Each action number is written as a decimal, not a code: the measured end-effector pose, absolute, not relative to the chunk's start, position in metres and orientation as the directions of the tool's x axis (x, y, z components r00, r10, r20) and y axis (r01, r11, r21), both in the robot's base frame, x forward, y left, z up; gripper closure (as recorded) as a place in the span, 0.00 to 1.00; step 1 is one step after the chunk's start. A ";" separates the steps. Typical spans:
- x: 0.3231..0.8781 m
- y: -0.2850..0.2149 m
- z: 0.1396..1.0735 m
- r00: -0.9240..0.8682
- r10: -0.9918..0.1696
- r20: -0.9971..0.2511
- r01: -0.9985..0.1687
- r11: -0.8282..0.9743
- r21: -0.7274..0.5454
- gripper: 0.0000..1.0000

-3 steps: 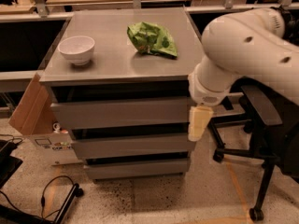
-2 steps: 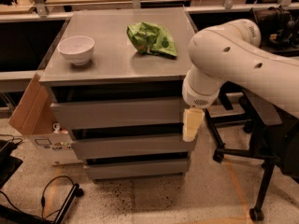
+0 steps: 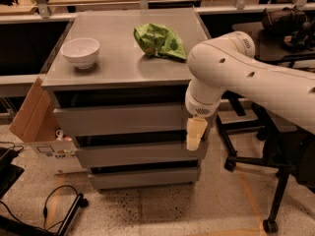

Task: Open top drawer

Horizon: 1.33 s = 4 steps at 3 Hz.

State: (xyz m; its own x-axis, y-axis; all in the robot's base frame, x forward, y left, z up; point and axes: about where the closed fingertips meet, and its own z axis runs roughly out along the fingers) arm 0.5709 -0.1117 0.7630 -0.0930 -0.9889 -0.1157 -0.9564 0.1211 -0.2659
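Observation:
The top drawer [image 3: 120, 119] is the uppermost of three matte-grey flat fronts under the grey cabinet top; its front stands flush with the other two, with a dark gap above it. My gripper [image 3: 195, 133], with pale yellow fingers pointing down, hangs in front of the top drawer's right end, reaching down over the gap to the middle drawer [image 3: 133, 154]. The white arm [image 3: 246, 77] comes in from the right.
A white bowl [image 3: 79, 52] and a green crumpled bag [image 3: 160, 41] lie on the cabinet top [image 3: 118, 68]. The bottom drawer [image 3: 142, 177] is below. A cardboard box [image 3: 34, 114] leans at the left. Office chair legs [image 3: 266, 171] stand at the right. Cables [image 3: 54, 205] lie on the floor.
The arm and gripper have moved left, from beside the cabinet's right edge to in front of the drawers' right end. The drawers have not moved.

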 end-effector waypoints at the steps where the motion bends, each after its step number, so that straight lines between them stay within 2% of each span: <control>1: 0.577 -0.107 0.751 -0.088 -0.992 -0.087 -0.958 0.108 -0.265 0.00; 4: 0.600 -0.100 0.713 -0.079 -0.996 -0.049 -0.956 0.090 -0.280 0.00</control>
